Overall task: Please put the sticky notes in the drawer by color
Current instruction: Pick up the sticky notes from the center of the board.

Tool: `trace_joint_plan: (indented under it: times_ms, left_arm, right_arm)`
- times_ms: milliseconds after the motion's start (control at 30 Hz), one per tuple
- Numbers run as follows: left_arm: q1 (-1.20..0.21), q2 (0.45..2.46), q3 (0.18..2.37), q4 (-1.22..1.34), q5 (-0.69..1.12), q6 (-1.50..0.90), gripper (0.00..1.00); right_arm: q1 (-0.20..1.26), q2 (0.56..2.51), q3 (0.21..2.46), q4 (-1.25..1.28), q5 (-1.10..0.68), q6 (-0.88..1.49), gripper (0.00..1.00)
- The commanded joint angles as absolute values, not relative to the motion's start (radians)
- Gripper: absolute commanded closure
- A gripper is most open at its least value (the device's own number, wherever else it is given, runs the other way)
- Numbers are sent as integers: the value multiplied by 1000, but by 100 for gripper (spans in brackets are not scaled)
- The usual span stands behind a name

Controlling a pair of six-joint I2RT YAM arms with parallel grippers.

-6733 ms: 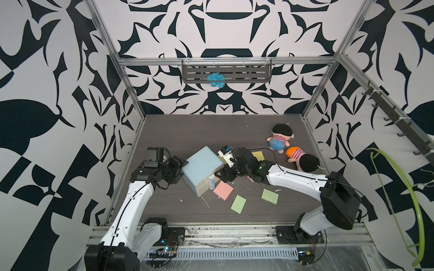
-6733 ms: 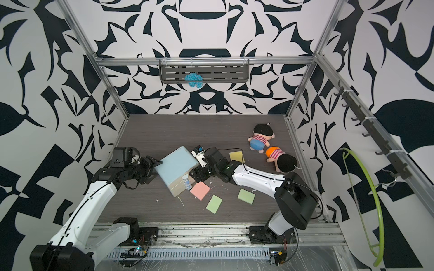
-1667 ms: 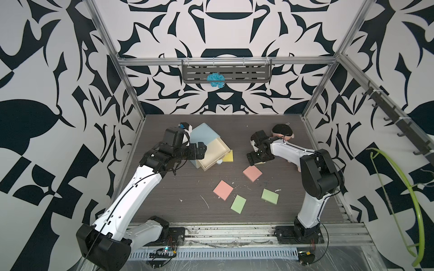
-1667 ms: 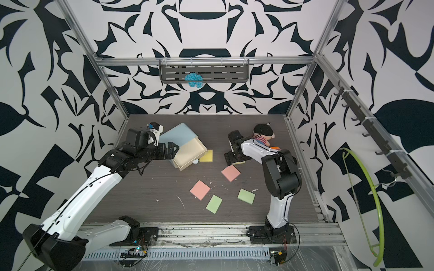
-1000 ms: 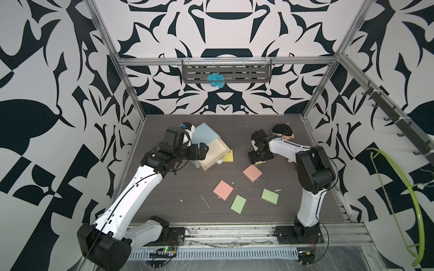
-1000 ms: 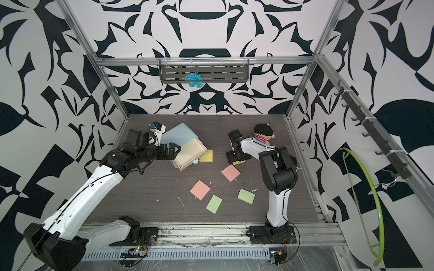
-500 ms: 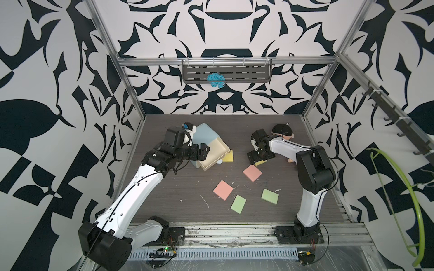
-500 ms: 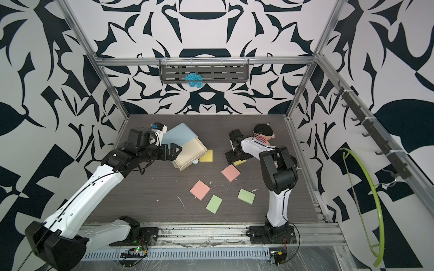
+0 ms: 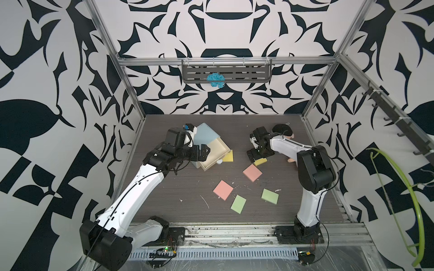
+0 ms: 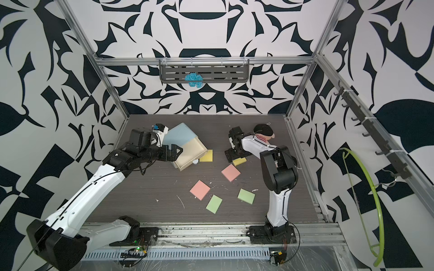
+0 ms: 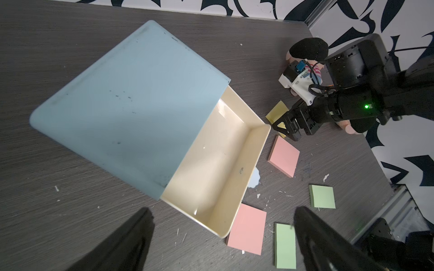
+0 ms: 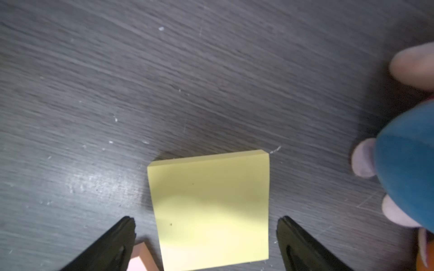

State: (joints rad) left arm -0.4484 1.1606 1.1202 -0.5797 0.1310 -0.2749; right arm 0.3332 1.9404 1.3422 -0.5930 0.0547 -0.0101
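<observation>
Dark wood-grain tabletop [image 9: 164, 199], as I see it from my remote station. Nearest lie two light green square paper pads [image 9: 238, 204] [image 9: 270, 196], and beyond them two pink paper pads [image 9: 223, 190] [image 9: 252, 172]. Farther still, a yellow paper pad [image 9: 228, 156] lies just beside the pale blue plastic chest [image 9: 205, 135] at far left. Its cream top drawer [image 11: 218, 162] is pulled out and empty. I judge nothing sorted yet: all six pads lie on the table. My left gripper [image 11: 222, 211] hovers over that drawer, jaws wide, holding nothing. My right gripper [image 12: 205, 220], far right, spreads its jaws wide astride the second yellow pad [image 12: 211, 211], unclamped.
</observation>
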Motion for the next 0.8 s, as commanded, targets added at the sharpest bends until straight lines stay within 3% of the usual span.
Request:
trace_joint_plan:
  times_ms: [0,400,633,767]
  left_arm:
    - [-451,1164,1108,-564,148,-261,1]
    - [-451,1167,1105,-564,151,-261,1]
    - [-451,1168,1099,-560,150,-262,1]
    - [-451,1173,1098,-560,148,-262,1]
  right_arm:
    - [328,1968,1376,-614,30,-37,1]
    - [322,1994,1355,-612,30,-38,2]
    - [322,1981,1350,-612,55,-37,14]
    - [324,1973,1347,-620,63,-38,15]
